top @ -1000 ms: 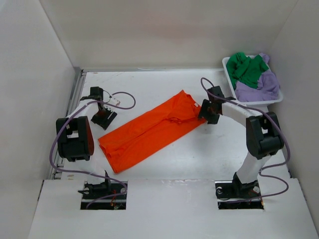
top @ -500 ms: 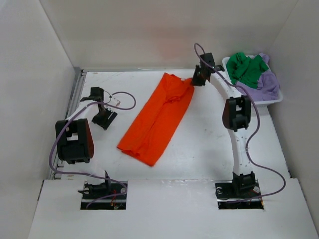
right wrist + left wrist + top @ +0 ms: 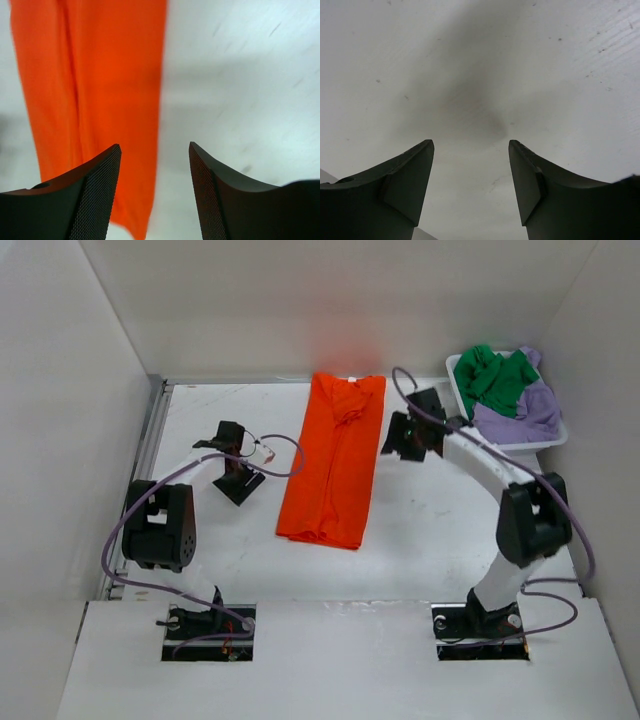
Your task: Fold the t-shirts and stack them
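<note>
Top external: orange t-shirt (image 3: 333, 465) lies folded lengthwise; both jaws gape empty (right ones beside its edge).

I can read no text, label, brand, number or sign in any of my three views: nothing legible from the top camera, and nothing from either wrist camera.
</note>
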`<state>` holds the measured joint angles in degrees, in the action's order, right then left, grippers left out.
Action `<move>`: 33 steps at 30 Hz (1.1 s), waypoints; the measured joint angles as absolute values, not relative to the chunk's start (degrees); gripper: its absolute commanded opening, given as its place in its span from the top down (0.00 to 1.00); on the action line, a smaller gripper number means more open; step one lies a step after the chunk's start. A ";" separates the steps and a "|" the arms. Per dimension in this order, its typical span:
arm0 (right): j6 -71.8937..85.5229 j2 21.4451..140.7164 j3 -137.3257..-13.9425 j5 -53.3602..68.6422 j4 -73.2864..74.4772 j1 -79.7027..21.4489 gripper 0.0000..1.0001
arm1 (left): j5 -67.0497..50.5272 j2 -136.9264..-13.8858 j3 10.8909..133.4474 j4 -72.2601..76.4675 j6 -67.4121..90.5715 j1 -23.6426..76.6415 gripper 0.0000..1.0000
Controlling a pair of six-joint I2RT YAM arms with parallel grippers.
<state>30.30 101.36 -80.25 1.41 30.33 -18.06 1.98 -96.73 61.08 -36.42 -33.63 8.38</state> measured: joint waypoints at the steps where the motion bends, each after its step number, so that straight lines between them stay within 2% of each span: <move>1: 31.79 97.25 -74.91 1.39 29.56 -20.67 0.38 | 2.00 -96.14 60.25 -35.64 -33.65 8.78 0.41; 4: 36.56 90.54 -63.90 1.69 26.24 -29.26 0.38 | 2.22 -92.95 57.30 -32.80 -34.30 10.76 0.42; 8: 44.10 89.34 -54.28 2.13 21.98 -39.72 0.39 | 2.28 -86.87 54.15 -28.93 -36.51 13.96 0.43; 15: 53.15 89.34 -47.13 1.10 17.08 -44.69 0.41 | 2.00 -75.59 40.91 -15.46 -53.93 19.27 0.39; 17: 54.06 89.34 -46.50 0.56 15.64 -45.12 0.49 | 1.56 -75.83 38.87 -11.88 -59.90 19.55 0.38; 20: 54.85 89.34 -45.25 0.40 13.15 -45.47 0.77 | 0.51 -75.90 38.41 -8.14 -67.42 19.46 0.34; 22: 55.27 89.32 -43.64 0.36 10.85 -45.47 0.90 | -0.49 -75.90 38.41 -5.72 -71.50 18.94 0.31; 26: 55.94 87.44 -38.74 0.89 4.62 -44.93 0.96 | -2.15 -75.99 39.38 -4.19 -76.27 16.38 0.28; 33: 54.65 81.54 -31.05 2.59 -0.56 -40.53 0.97 | -6.33 -76.40 47.81 -5.17 -76.75 9.50 0.26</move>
